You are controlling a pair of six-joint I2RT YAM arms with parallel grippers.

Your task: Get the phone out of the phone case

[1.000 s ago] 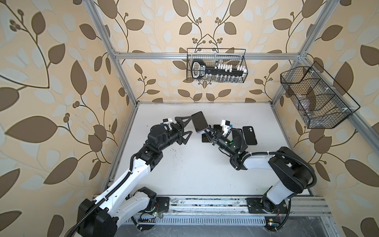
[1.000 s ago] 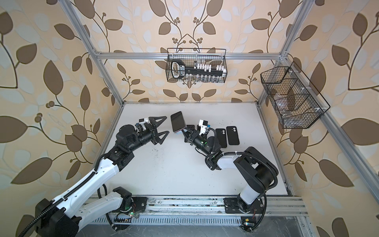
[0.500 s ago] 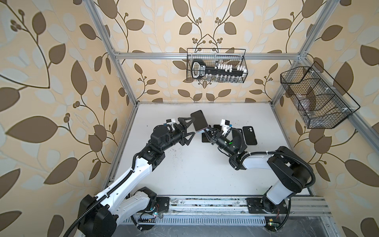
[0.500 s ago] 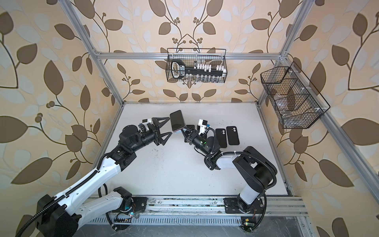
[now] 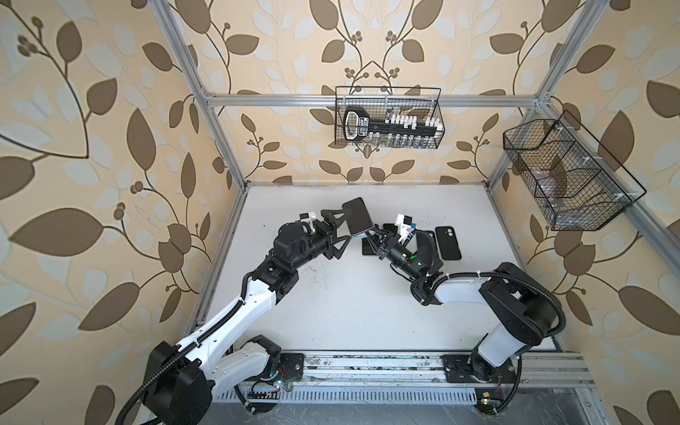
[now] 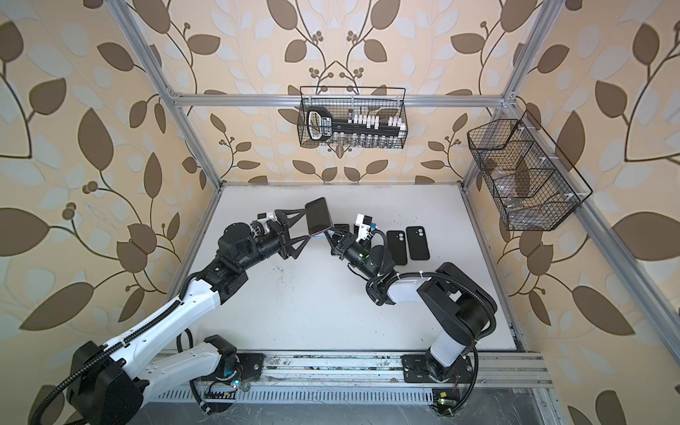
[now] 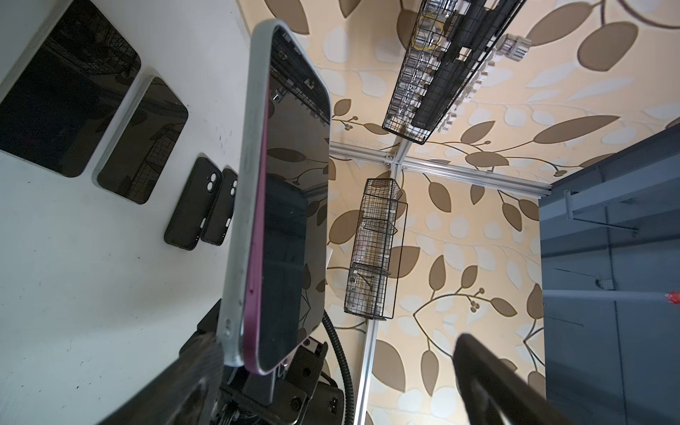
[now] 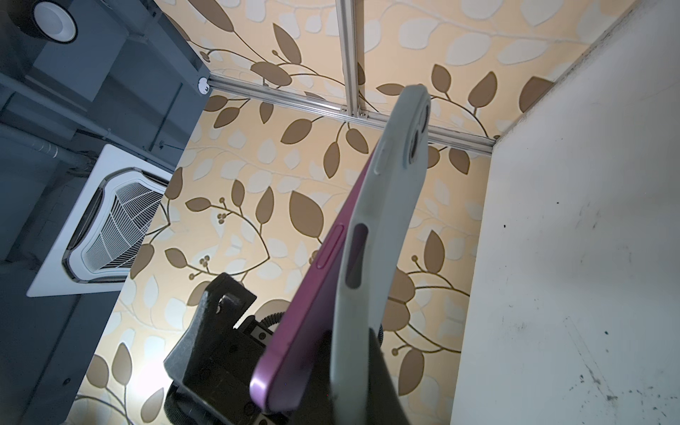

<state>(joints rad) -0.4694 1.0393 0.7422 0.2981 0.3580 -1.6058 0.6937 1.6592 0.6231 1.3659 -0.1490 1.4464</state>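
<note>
Pink-edged flat glass phone (image 5: 356, 217) up in the air over the white flat table (image 5: 368, 316), tilted, only partly out of the pale grey soft phone case (image 8: 382, 220). Low corner peeled free; top end tucked in. Black right claw (image 5: 372, 234) shut tight on the low end, on the case as far as can be told. Black left claw (image 5: 345, 228) wide open, one finger on each side of the phone, not squeezing. Step in hand: getting ready to grab. Next, probably: close the left claw softly on the pink sides only, not the grey rim, then pull apart slowly.
</note>
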